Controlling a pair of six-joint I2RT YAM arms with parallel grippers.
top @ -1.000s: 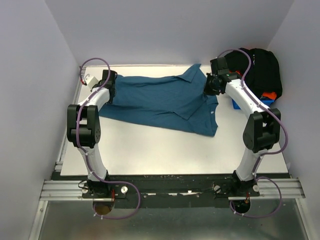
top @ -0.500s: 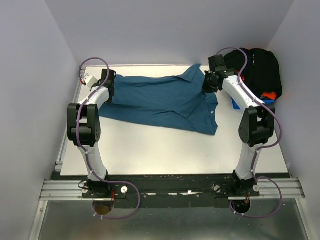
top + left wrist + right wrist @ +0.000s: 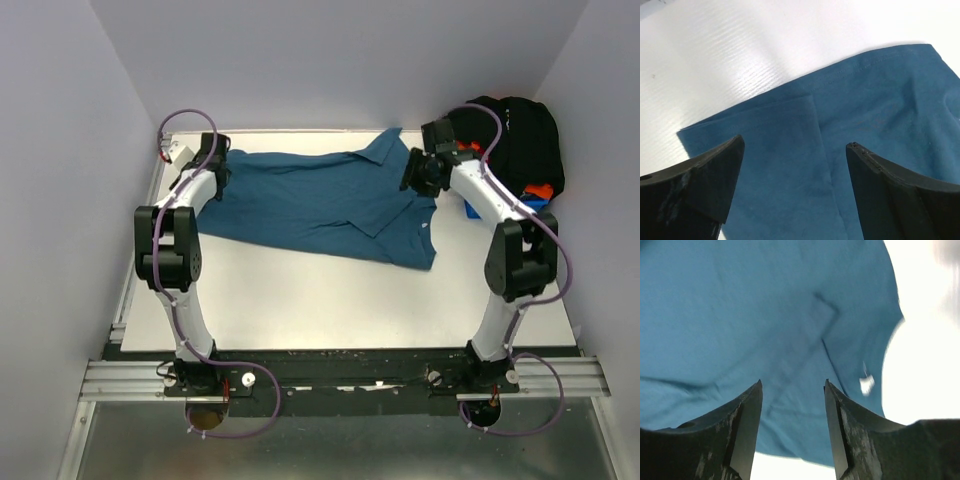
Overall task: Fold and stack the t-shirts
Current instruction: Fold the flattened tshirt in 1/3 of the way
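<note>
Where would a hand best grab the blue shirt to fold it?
The blue shirt lies flat on the table, so only an edge offers cloth to pinch: probably its loose corner at the left end, from straight above with the left hand.

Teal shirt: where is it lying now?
In the top view the teal shirt lies spread across the far half of the table, left gripper at its left end, right gripper near its collar.

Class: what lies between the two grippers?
The teal-blue t-shirt, spread on the table, fills the stretch from left gripper to right gripper, seen in the top view.
</note>
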